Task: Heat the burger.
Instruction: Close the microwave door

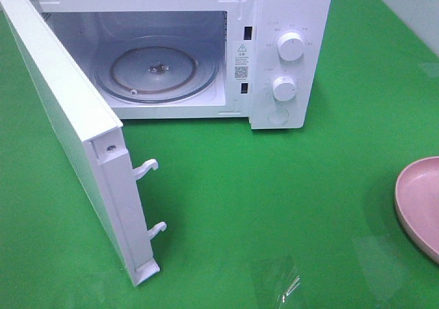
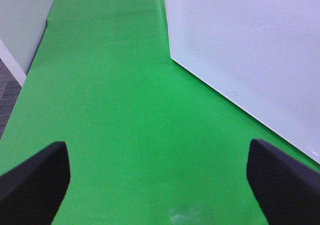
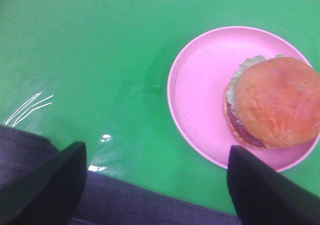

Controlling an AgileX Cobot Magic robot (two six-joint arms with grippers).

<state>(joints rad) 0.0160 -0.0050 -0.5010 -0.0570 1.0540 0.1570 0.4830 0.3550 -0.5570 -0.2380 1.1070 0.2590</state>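
Here the burger lies on its pink plate just beyond the spread, empty right end effector.

Left gripper: two black fingers with blunt, rounded tips and a fine, grainy, matte texture. Right gripper: the same black fingers, broad and tapering, smoother-looking here, one at seven o'clock, one at five.

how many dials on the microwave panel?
2. Both on the microwave control panel, right of the open cavity: upper dial, lower dial directly beneath it. None look hidden.
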